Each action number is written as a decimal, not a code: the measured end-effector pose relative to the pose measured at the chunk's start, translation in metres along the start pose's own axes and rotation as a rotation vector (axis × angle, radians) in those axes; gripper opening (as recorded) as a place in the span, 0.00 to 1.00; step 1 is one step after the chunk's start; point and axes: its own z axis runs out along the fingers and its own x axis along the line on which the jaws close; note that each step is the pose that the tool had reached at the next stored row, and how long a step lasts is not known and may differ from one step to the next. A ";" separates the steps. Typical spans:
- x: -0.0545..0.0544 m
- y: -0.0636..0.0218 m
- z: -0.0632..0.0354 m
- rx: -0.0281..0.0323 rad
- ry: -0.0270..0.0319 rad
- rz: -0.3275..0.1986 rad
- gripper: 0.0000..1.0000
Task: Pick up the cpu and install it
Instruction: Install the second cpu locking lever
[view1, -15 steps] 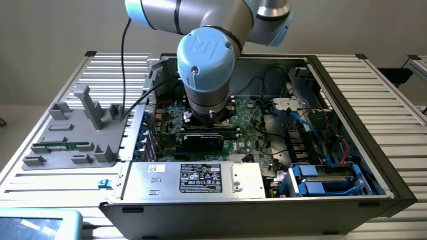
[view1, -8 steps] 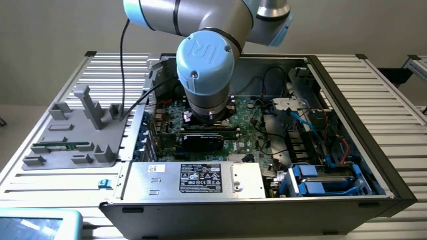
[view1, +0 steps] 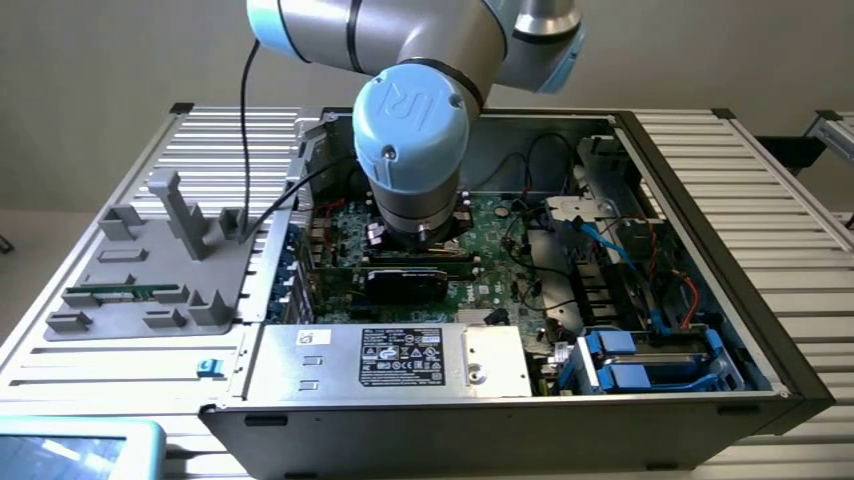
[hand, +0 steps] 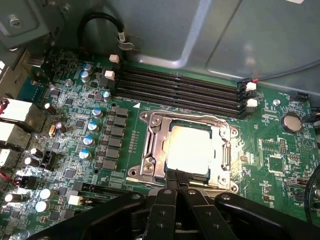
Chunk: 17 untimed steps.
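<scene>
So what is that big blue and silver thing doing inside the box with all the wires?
That is a robot arm, reaching down into an open computer case. One picture is taken from outside, looking at everything. The other comes from a camera on the arm's wrist, looking straight at the green circuit board. The black pincer is shut and sits right at the edge of the shiny silver square chip, the computer's brain. The chip lies inside a square metal frame on the board. Whether the pincer is pinching it, I cannot tell. Beside the case, on the exterior view's left, is a grey plastic tray for parts.
</scene>
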 end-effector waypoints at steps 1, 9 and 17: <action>0.000 -0.0002 -0.0001 -0.0001 0.0000 0.000 0.09; 0.001 -0.0041 -0.0003 -0.0003 -0.0002 0.000 0.09; 0.002 -0.0043 0.0016 -0.0003 -0.0018 0.001 0.09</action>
